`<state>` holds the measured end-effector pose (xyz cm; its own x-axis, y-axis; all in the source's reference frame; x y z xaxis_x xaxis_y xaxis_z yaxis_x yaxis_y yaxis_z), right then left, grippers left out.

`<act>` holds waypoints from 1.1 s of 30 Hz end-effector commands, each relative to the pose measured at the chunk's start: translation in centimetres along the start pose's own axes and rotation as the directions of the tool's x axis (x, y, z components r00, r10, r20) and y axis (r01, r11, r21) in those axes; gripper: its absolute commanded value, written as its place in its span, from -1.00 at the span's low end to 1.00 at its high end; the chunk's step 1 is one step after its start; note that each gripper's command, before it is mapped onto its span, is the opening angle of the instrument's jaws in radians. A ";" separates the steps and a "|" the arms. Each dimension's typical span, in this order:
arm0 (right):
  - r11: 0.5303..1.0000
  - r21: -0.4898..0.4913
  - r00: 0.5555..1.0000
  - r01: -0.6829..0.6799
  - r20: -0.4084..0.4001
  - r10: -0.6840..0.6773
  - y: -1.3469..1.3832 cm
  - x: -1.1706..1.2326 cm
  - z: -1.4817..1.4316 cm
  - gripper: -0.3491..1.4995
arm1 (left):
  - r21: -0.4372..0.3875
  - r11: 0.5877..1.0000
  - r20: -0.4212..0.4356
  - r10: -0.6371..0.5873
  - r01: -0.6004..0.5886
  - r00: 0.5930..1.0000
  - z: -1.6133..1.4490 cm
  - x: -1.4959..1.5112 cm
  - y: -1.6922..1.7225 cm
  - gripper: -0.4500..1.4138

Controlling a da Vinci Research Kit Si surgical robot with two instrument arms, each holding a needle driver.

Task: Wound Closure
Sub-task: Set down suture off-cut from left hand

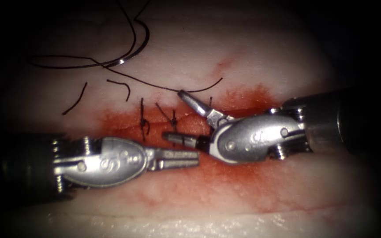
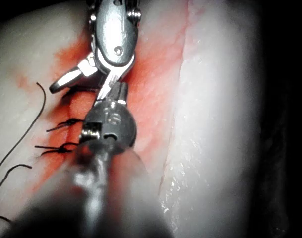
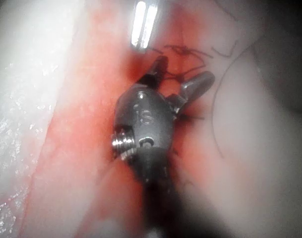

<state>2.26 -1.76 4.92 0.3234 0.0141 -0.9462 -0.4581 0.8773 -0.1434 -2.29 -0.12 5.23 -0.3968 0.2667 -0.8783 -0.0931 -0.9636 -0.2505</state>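
The curved needle point(image 1: 143, 40) lies free on the tissue point(image 1: 252, 53), far back and left of the stitches, not in the tissue. Its dark thread point(image 1: 155, 86) loops around it and trails right above the cut. My left tool point(image 1: 186, 158) lies low at the left, jaws shut with nothing seen between them. My right tool point(image 1: 174, 115) comes in from the right with jaws open wide, straddling a knotted stitch point(image 1: 173, 119) and holding nothing. A second knotted stitch point(image 1: 144, 124) sits further left. In the left wrist view my left tool point(image 2: 120, 91) nearly touches the right tool's body point(image 2: 113, 29).
Two short cut ends of thread point(image 1: 76, 99) point(image 1: 121, 86) lie left of the stitches. Red fluid point(image 1: 243, 176) stains the tissue around the cut. The tissue's pale front edge point(image 1: 190, 224) runs below both tools.
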 end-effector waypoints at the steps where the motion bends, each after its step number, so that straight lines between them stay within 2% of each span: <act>1: 1.000 0.009 1.000 0.024 0.020 -0.024 0.12 0.04 -0.37 0.98 | 0.009 1.000 0.019 0.009 -0.009 1.000 -0.15 -0.08 0.09 -1.00; 3: 1.000 0.011 0.999 0.028 0.038 -0.029 0.27 0.08 -0.57 0.98 | 0.020 1.000 0.034 0.007 -0.008 0.999 -0.31 -0.12 0.14 -1.00; 4: 1.000 0.011 0.999 0.028 0.038 -0.029 0.27 0.08 -0.57 0.98 | 0.020 1.000 0.034 0.007 -0.008 0.999 -0.31 -0.12 0.14 -1.00; 5: 1.000 0.015 0.999 0.012 0.031 -0.013 0.47 0.12 -0.77 0.98 | 0.027 1.000 0.048 0.005 -0.006 0.999 -0.49 -0.18 0.17 -1.00; 6: 1.000 0.015 0.999 0.012 0.031 -0.013 0.47 0.12 -0.77 0.98 | 0.027 1.000 0.048 0.005 -0.006 0.999 -0.49 -0.18 0.17 -1.00; 8: 1.000 -0.009 1.000 0.003 0.020 -0.002 0.73 0.18 -1.03 0.98 | 0.041 0.999 0.075 -0.022 0.018 0.997 -0.81 -0.32 0.19 -1.00; 10: 1.000 -0.011 1.000 0.005 0.024 -0.005 0.77 0.19 -1.06 0.98 | 0.047 0.999 0.079 -0.028 0.024 0.996 -0.88 -0.35 0.18 -1.00; 13: 0.999 -0.026 0.999 0.020 0.045 -0.019 0.87 0.20 -1.11 0.98 | 0.090 0.995 0.106 -0.043 0.034 0.993 -1.19 -0.53 0.11 -1.00; 19: 0.999 -0.039 0.998 0.024 0.059 -0.022 0.89 0.15 -1.08 0.98 | 0.156 0.987 0.145 -0.060 0.037 0.988 -1.62 -0.84 -0.09 -1.00; 28: 0.998 -0.051 0.997 0.029 0.068 -0.025 0.89 0.12 -1.08 0.92 | 0.241 0.967 0.108 -0.110 0.082 0.988 -1.64 -1.32 -0.40 -1.00; 33: 0.998 -0.055 0.997 0.031 0.072 -0.027 0.87 0.12 -1.08 0.83 | 0.274 0.943 0.096 -0.225 0.192 0.970 -1.54 -1.66 -0.39 -0.42</act>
<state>0.94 -1.49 4.32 0.3963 0.0255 -0.9178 -0.4935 0.8489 -0.1895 -0.09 -0.15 6.15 -0.4446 0.5032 -0.7410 -0.4290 -0.8458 -0.3171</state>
